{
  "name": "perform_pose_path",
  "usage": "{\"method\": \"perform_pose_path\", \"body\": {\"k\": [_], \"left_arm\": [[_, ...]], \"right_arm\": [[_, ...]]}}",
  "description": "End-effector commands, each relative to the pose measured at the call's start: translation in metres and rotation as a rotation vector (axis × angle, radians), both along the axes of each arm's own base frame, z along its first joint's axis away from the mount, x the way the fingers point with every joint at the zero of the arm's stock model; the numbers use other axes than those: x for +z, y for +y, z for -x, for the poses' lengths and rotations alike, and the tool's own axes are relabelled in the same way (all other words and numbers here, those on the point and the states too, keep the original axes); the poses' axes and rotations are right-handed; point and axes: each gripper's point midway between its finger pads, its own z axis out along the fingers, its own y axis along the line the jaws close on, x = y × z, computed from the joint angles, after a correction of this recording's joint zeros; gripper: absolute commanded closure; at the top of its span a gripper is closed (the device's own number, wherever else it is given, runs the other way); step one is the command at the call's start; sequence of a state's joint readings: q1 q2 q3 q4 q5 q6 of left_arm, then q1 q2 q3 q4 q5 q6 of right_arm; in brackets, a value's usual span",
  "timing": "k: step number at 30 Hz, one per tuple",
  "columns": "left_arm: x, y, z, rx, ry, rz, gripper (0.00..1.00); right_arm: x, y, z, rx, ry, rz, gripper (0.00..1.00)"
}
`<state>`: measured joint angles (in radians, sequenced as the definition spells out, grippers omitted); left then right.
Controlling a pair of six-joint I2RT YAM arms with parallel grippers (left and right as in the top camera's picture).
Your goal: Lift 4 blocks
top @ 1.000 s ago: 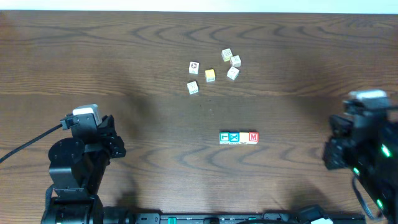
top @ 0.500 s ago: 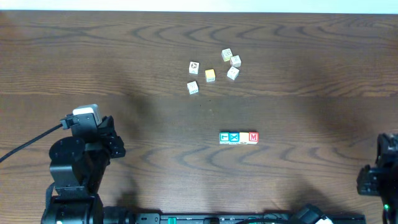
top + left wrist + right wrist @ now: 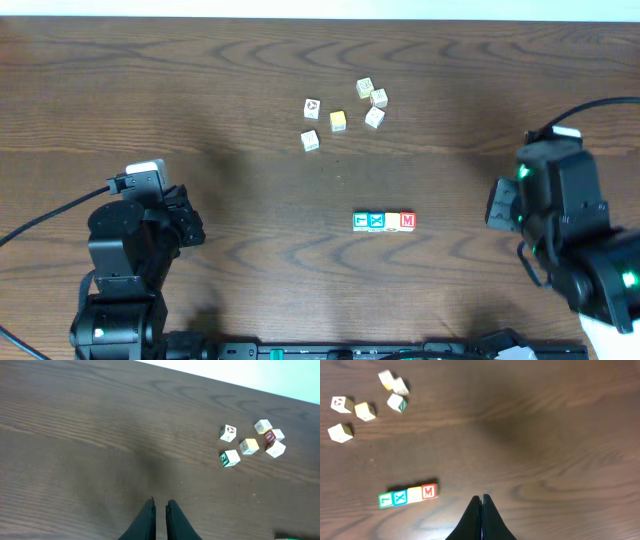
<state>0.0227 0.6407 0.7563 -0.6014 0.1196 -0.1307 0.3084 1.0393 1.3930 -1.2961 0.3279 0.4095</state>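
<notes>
- Spans the whole overhead frame: dark wooden table.
- Stands at right middle of the overhead frame: right arm. Was only a sliver at the lower right edge half a second back, and hard against the right edge before that. Reads as repositioning toward the row, not yet a reach.
- Sits at lower left of the overhead frame: left arm, barely shifted over the same second.
- Shows at bottom centre of its wrist view: left gripper, jaws nearly together, empty, over bare wood.
- Shows at bottom centre of its wrist view: right gripper, jaws pressed together, empty, to the right of the row.
- Lies in the upper middle of the overhead frame: loose cluster of pale cubes, well apart from both arms.
- Rests just below centre of the overhead frame: row of four blocks, touching side by side on the table, none lifted.
- Runs left to right in the right wrist view: teal-green block, blue X block, yellow-orange block, red M block.
</notes>
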Motion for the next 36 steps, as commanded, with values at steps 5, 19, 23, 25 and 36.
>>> {"method": "perform_pose_path", "body": {"k": [5, 19, 23, 25, 36], "left_arm": [[0.004, 0.0, 0.0, 0.008, -0.007, 0.018, 0.9], [-0.026, -0.003, -0.009, -0.009, 0.1, 0.033, 0.9], [-0.037, -0.003, -0.015, -0.009, 0.14, 0.034, 0.91], [-0.04, -0.003, -0.02, -0.008, 0.149, 0.034, 0.9], [-0.066, -0.003, -0.037, -0.007, 0.233, 0.037, 0.92]], "right_arm": [[-0.056, 0.011, 0.0, 0.161, 0.128, -0.333, 0.99], [-0.144, -0.01, -0.023, 0.118, 0.282, -0.421, 0.99], [-0.168, -0.008, -0.033, 0.096, 0.359, -0.459, 0.99], [-0.178, -0.003, -0.04, 0.114, 0.38, -0.471, 0.99], [-0.217, -0.007, -0.07, 0.119, 0.417, -0.217, 0.99]]}}
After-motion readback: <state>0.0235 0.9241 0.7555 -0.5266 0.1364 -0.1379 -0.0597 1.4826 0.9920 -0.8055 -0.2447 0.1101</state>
